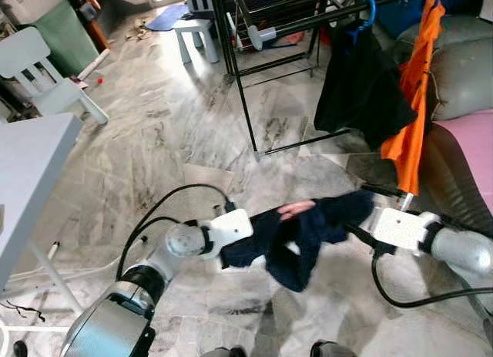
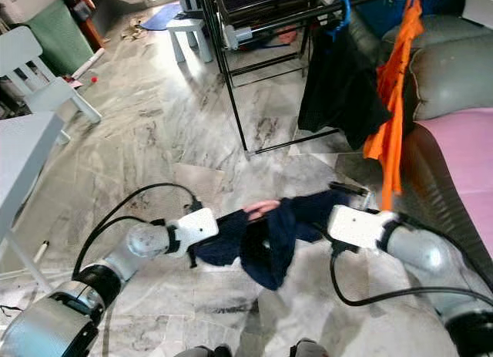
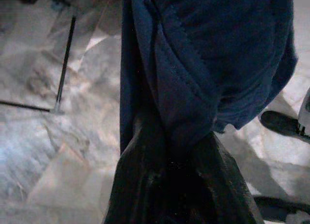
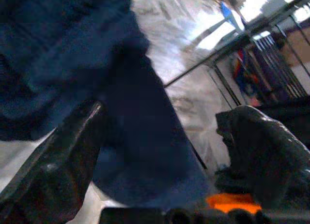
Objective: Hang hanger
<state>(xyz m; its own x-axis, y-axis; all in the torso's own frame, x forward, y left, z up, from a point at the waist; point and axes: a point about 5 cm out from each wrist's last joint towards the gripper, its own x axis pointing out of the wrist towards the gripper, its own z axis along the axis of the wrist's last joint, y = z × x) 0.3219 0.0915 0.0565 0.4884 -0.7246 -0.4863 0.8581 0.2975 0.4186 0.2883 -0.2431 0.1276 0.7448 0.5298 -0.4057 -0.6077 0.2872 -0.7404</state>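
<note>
Counter (image 1: 31, 153), pale grey, at the far left edge of the head views; a white child's chair (image 1: 38, 68) stands behind it on the marbled floor (image 1: 154, 141).

Left gripper (image 1: 231, 249): arm bent at the elbow and reaching forward and inward at low height, wrist block turned toward the centre. Its wrist view shows the jaws closed together on a bunched fold of the navy garment (image 1: 300, 234).

Navy garment, centre: slung between the two grippers, long axis running roughly left to right, the middle sagging in a loose fold toward the floor. A pinkish hanger (image 1: 296, 210) shows at its upper edge, mostly wrapped in the cloth; its hook cannot be made out.

Right gripper (image 1: 362, 218): forearm coming in from the right, wrist block level with the left one. The wrist view shows the jaws well apart with navy cloth lying between and over them; whether they actually press on it cannot be told.

Black clothes rack (image 1: 246, 79), ahead and to the right, well apart from the held garment and higher than both grippers. A black garment (image 1: 362, 83) on a blue hanger (image 1: 368, 14) and an orange garment (image 1: 412, 102) already hang there.

Judgement: the right arm is nearer the rail, so the load must travel up, forward and rightward, with the hook freed first.

Grey sofa (image 1: 462, 72), far right, with a pink cover (image 1: 470, 149).
</note>
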